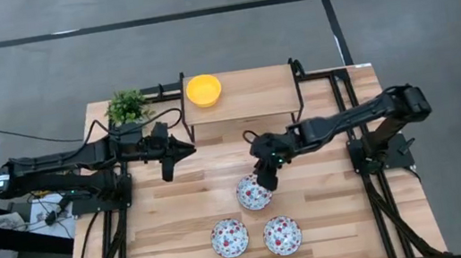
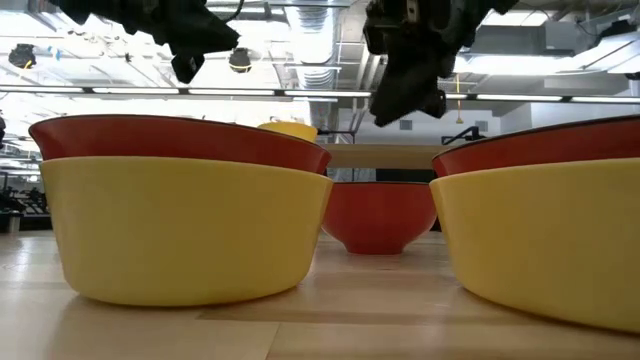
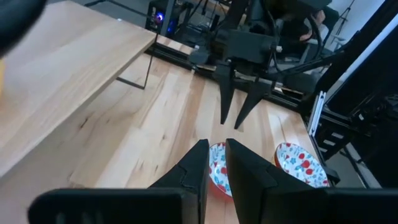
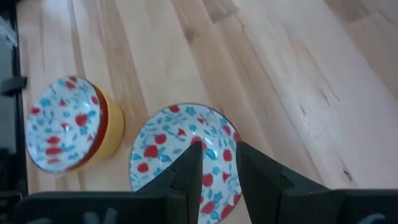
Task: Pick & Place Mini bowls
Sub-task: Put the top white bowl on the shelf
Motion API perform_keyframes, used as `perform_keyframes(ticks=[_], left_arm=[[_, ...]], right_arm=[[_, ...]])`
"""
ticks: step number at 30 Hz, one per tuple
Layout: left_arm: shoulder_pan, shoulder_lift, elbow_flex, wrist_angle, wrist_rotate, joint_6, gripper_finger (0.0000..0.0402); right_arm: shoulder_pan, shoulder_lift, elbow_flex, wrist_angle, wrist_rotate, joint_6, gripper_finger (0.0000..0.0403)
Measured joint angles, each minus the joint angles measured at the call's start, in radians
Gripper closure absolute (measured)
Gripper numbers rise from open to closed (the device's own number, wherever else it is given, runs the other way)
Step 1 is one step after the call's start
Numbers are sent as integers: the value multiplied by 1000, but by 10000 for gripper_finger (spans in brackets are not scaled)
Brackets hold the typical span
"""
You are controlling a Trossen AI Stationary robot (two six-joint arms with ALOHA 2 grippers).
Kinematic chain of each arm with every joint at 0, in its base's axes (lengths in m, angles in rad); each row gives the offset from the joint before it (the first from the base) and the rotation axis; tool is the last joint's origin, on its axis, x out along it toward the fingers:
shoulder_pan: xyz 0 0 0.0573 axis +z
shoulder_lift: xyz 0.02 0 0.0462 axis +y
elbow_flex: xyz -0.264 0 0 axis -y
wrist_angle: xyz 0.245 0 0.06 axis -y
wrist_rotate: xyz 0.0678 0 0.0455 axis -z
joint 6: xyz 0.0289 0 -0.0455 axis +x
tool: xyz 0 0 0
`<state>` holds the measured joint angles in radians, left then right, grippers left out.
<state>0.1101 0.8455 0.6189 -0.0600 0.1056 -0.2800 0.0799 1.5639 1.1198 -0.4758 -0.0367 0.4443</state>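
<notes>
Bowls come first at the near edge of the worktop: two patterned ones sit side by side, the left-hand patterned bowl [image 1: 229,238] and the right-hand patterned bowl [image 1: 283,236], close together but apart. In the low view each shows as a yellow bowl with a red one nested inside it, white and floral within when seen from above.

Farther in, near the middle of the worktop, a third patterned bowl [image 1: 253,193] stands alone; the low view shows its red outside [image 2: 379,216] between the two near stacks. The right gripper [image 1: 267,178] hangs just above its far rim, clear of it in the low view. Its fingers [image 4: 186,168] stand a narrow gap apart, with nothing between them, and the bowl's floral inside [image 4: 168,146] lies straight below them.

The left gripper [image 1: 181,151] hovers over the left part of the worktop, well apart from all the bowls, pointing toward the right arm. Its fingers [image 3: 198,167] are also a narrow gap apart and hold nothing.

At the far edge a raised wooden shelf [image 1: 253,99] on a dark frame spans the middle, and a plain yellow bowl [image 1: 203,89] sits on its left end. Beside the shelf, at the far left corner of the worktop [image 1: 164,238], stands a small green plant [image 1: 127,106].
</notes>
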Motion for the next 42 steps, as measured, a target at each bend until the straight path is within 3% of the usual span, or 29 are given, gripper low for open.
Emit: perform_keyframes(ticks=[5,25,42], left_arm=[[0,0,-4,5,0,-24,348],[-5,1,-5,17,0,-47,348],[-24,1,-5,22,-8,-39,348]], right_arm=[[-30,14,0,-11,-72,-74,316],[-10,158,1,-38,-92,-87,316],[-10,160,0,-70,-92,-88,316]])
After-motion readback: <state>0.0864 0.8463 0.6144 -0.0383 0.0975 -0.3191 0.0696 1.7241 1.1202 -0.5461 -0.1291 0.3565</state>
